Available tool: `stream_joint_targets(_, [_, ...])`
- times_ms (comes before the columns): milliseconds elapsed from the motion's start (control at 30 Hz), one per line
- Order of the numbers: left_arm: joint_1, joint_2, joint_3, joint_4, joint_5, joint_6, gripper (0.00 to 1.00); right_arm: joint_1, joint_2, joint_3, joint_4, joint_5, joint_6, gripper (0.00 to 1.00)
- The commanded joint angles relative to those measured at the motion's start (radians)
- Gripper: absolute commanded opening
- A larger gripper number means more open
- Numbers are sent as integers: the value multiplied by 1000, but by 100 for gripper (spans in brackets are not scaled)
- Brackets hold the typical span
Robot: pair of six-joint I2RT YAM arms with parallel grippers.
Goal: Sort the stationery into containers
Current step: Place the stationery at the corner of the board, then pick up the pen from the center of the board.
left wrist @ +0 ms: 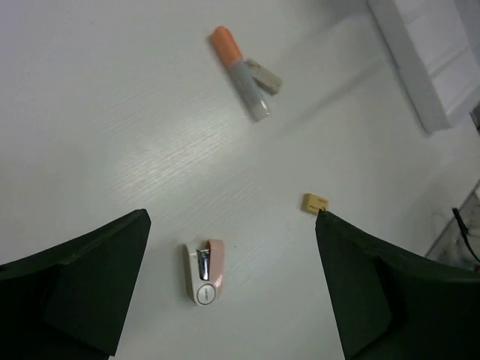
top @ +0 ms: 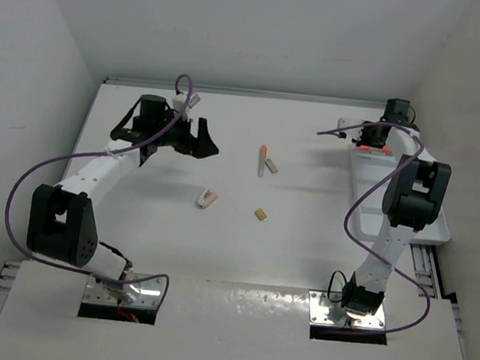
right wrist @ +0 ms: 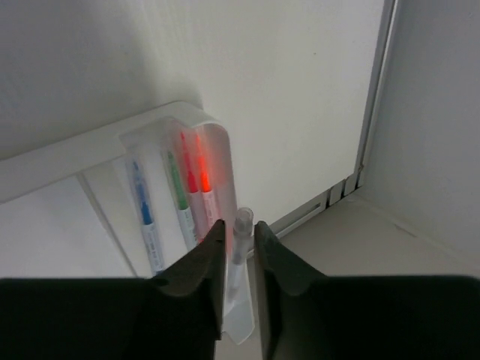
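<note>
Right wrist view: right end effector [right wrist: 239, 228] pinches clear pen [right wrist: 237, 296] near tray [right wrist: 169, 114].

No legible text, seemingly anywhere.

Table [top: 301, 254] holds tray [top: 440, 238], marker [top: 262, 159], stapler [top: 207, 199], blocks [top: 260, 213].

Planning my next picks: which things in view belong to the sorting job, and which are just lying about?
Job: white tray; coloured pens in it; clear pen between the fingers of the right gripper; orange-capped marker; grey block; pink-white stapler-like item; tan block.
Not the job: purple cables; base plates.
</note>
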Motion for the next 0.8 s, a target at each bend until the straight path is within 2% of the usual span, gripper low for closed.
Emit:
stream_joint_targets(0, [11,18,77,-57,-169,-3,100,16,15,53,-75,77,-54,26])
stream_joint_targets(100, [16,61,149,-154,-341,15,100,22,12,58,-95,93,-34,33])
stream_joint_targets(233, [30,80,194,-206,-496,4,100,26,-23,41,-114,96,-25,33])
stream_joint_targets(333, [65,85,208,-203,-591,13,100,41,-106,30,-97,21,121,33])
stream_joint_targets(400, [93,101,217,-188,-603,23,100,62,-167,26,-100,-39,343,32])
stream_joint_targets(433, [123,111,220,-169,-607,24,92,71,-238,20,-91,-89,441,32])
stream_joint_targets(467, [134,133,225,-156,-611,11,86,81,-272,8,-73,-106,672,32])
stream_joint_targets(500, [149,149,232,-134,-623,3,76,96,-309,-20,-70,-129,784,34])
stream_joint_targets(533, [153,167,243,-129,-660,-6,71,101,-344,-38,-73,-165,890,35])
stream_joint_targets(567, [156,219,284,-129,-677,-11,66,105,-414,-64,-70,-239,1070,36])
stream_joint_targets(600, [160,256,318,-151,-709,-16,62,116,-453,-147,-27,-263,1163,38])
stream_joint_targets(633, [162,290,350,-163,-726,-19,61,122,-520,-193,-2,-286,1321,39])
stream_joint_targets(700, [169,402,465,-215,-752,-32,63,145,-588,-337,82,-326,1498,40])
stream_joint_targets(767, [174,498,552,-227,-752,-49,68,164,-657,-408,119,-352,1601,42])
